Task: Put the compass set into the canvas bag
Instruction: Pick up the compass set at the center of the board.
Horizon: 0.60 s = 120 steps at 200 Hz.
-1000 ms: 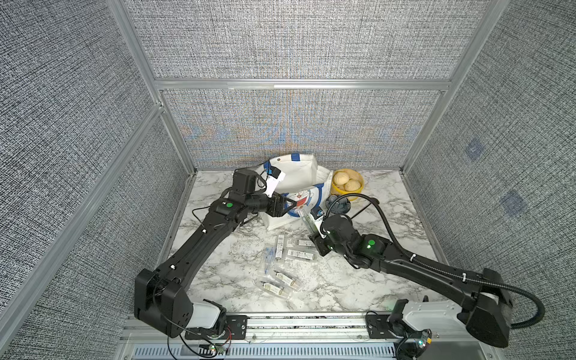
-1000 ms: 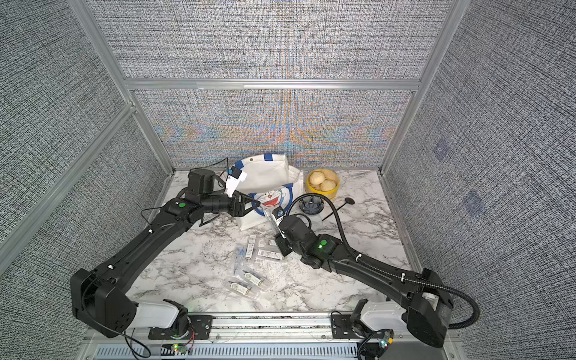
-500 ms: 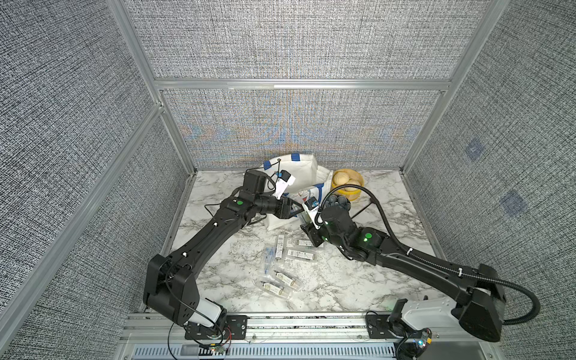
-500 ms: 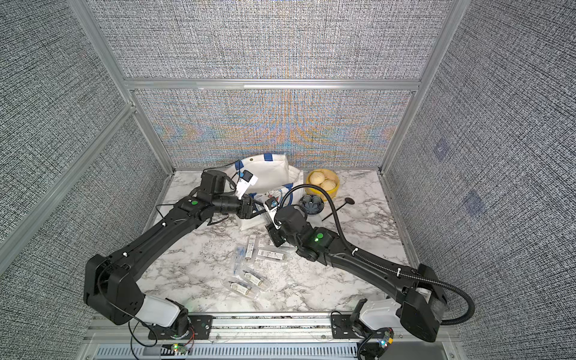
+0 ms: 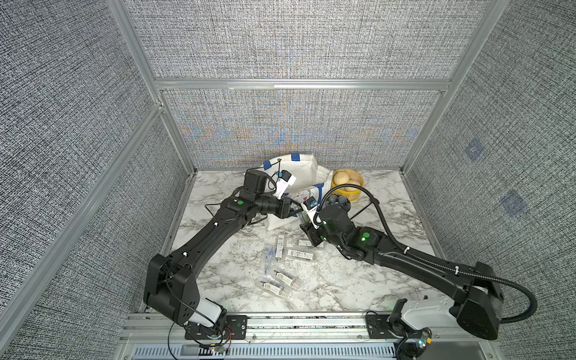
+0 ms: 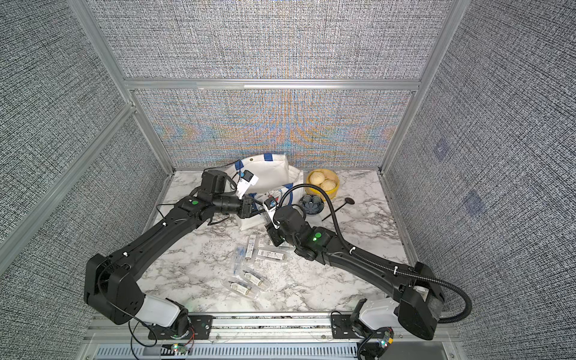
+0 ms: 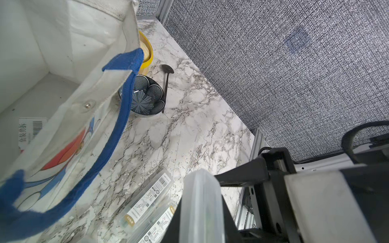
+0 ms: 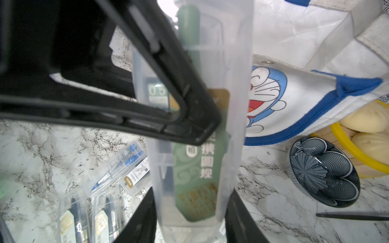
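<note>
A clear plastic compass set point(image 8: 195, 164) with a green card inside hangs above the marble table, held by both grippers. My right gripper point(image 8: 191, 210) is shut on its lower end on the thin edges. My left gripper point(image 7: 201, 210) is shut across the wide faces of the same compass set point(image 7: 200, 189); one of its black fingers point(image 8: 168, 105) crosses the case. In both top views the two grippers point(image 5: 296, 209) point(image 5: 307, 223) meet just in front of the canvas bag point(image 5: 299, 174), which stands open at the back, its cartoon cat pocket point(image 8: 267, 94) facing the grippers.
Several more compass sets point(image 5: 290, 252) lie on the table in front of the bag. A yellow steamer basket with buns point(image 5: 347, 184), a dark patterned bowl point(image 5: 338, 202) and a black spoon point(image 6: 338, 207) sit to the bag's right. The bag's blue handle point(image 7: 117, 126) hangs loose.
My left gripper came away from the bag, moved right to the compass set and shut on it. My right arm raised the set toward the bag, still gripping it.
</note>
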Motion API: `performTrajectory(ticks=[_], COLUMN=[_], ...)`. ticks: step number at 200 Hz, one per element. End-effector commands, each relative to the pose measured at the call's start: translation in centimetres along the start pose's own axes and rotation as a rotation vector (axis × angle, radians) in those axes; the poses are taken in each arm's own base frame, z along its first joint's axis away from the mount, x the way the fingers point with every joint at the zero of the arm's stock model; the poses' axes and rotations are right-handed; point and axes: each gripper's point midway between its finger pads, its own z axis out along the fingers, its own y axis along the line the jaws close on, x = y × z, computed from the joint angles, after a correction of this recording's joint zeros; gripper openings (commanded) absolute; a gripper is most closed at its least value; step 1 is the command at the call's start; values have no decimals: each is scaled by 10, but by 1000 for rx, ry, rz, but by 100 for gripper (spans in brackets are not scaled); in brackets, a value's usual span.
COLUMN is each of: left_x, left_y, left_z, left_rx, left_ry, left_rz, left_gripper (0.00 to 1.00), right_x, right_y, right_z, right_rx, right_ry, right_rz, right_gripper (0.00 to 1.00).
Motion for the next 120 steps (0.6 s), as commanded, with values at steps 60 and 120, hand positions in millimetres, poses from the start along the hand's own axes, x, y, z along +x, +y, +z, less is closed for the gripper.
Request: performTrajectory(ticks=[60, 120], left_x=[-15, -65], left_y=[-8, -6], left_z=[-6, -24], left_rx=[-9, -158], left_ry=[-43, -119], left_rz=[65, 133], left_gripper=[17, 17], right_x=[41, 109], right_y=[-8, -19], right_z=[-2, 2], right_rx=[24, 8], right_ry=[41, 83], right_rz=[0, 36], right_gripper=[80, 81])
